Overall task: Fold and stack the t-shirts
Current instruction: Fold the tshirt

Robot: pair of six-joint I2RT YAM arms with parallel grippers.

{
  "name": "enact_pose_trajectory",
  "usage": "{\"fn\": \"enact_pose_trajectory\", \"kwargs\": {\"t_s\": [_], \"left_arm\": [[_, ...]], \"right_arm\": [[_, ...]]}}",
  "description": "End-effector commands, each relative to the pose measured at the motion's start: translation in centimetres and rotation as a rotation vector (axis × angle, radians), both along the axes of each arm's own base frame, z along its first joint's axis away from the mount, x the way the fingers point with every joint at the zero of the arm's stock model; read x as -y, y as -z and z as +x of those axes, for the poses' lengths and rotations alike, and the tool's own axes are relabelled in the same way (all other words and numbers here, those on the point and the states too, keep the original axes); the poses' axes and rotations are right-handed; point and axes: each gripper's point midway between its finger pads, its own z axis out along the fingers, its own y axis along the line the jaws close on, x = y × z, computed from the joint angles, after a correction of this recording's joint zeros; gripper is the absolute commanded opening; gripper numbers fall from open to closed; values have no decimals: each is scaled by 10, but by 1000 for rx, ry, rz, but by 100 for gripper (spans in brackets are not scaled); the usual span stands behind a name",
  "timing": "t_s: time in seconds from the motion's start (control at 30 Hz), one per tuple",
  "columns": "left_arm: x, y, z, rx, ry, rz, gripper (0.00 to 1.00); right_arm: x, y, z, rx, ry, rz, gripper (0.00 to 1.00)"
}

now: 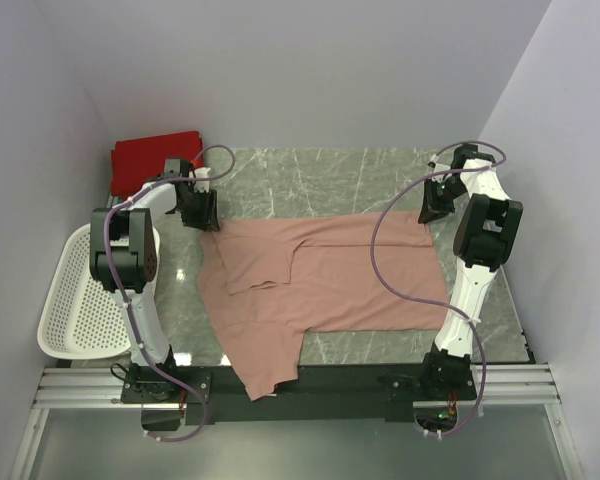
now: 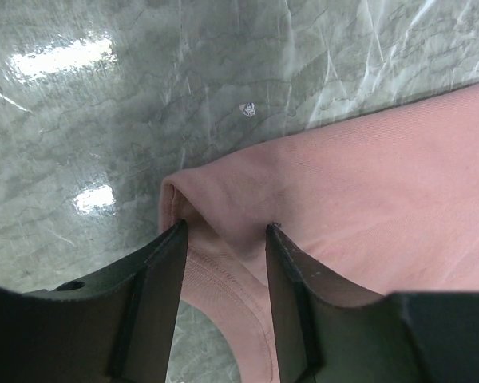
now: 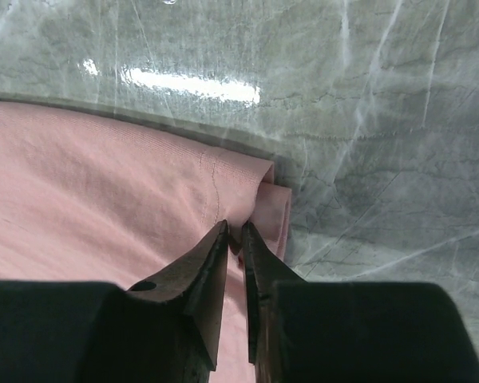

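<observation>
The dusty-pink t-shirt (image 1: 330,275) lies spread on the marble table, its near part hanging over the front edge. My left gripper (image 1: 208,222) is at its far left corner. In the left wrist view its jaws (image 2: 226,227) stand open, one on each side of a raised fold of the pink cloth (image 2: 367,183). My right gripper (image 1: 432,215) is at the far right corner. In the right wrist view it (image 3: 234,227) is shut on a pinch of the pink cloth (image 3: 104,175) beside the folded edge. A folded red t-shirt (image 1: 155,155) lies at the back left. No teal shirt is in view.
A white perforated basket (image 1: 80,300) sits on the table's left side beside the left arm. The marble table (image 1: 320,175) shows behind the shirt. Walls close in on the left, back and right.
</observation>
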Motion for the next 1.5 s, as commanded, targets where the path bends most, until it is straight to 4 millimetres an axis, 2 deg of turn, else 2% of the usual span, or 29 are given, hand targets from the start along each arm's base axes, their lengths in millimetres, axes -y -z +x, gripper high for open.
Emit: {"fn": "enact_pose_trajectory", "kwargs": {"t_s": [0.0, 0.1, 0.2, 0.23, 0.43, 0.5, 0.53, 0.63, 0.87, 0.93, 0.97, 1.1, 1.2, 1.47], "left_arm": [[-3, 6, -3, -6, -10, 7, 49], [-2, 6, -2, -6, -9, 9, 49], [-3, 7, -2, -10, -13, 4, 37], [-3, 6, -1, -7, -12, 4, 28], [-8, 11, -2, -25, -32, 7, 1], [-10, 13, -3, -29, -36, 17, 1], [-21, 14, -3, -31, -62, 20, 1], [-25, 14, -3, -32, -73, 24, 0], [-26, 16, -3, -36, -75, 20, 0], [-26, 15, -2, -35, -77, 17, 1], [-26, 15, -3, -36, -74, 18, 1], [-25, 14, -2, -36, -68, 12, 1], [-23, 13, -2, -35, -66, 8, 1], [-23, 15, -3, -39, -67, 3, 1]], "right_arm": [[-3, -36, 13, 88, -2, 4, 20], [-4, -41, 14, 94, -4, 4, 11], [-2, -42, 11, 87, -13, -8, 0], [0, -40, 10, 81, -14, -21, 0], [9, -40, -3, 53, -41, -77, 0], [15, -41, -7, 47, -45, -100, 0], [16, -41, -8, 44, -47, -107, 0], [22, -43, -9, 45, -41, -123, 0], [22, -38, -11, 29, -31, -100, 1], [17, -37, -12, 17, -38, -74, 12], [15, -37, -16, -2, -39, -64, 24], [12, -40, -25, -14, -25, -34, 38], [11, -42, -29, -20, -19, -22, 38], [6, -30, -40, -72, -2, 6, 38]]}}
